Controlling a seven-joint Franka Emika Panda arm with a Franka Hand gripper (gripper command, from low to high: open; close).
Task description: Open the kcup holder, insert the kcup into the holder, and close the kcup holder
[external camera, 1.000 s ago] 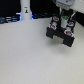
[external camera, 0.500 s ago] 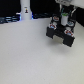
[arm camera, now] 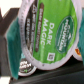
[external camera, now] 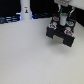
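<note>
At exterior view's left: white bottle-shaped post (external camera: 25,8) at table's back edge, white tabletop (external camera: 30,55) bare in front. Rightward I see black boxy kcup holder (external camera: 61,34), gripper (external camera: 63,21) right above it. Wrist view: I read claw clamped on green-topped white kcup (arm camera: 45,35).

A pale table (external camera: 25,57) carries the black kcup holder (external camera: 62,34) and a white post (external camera: 25,10).
</note>
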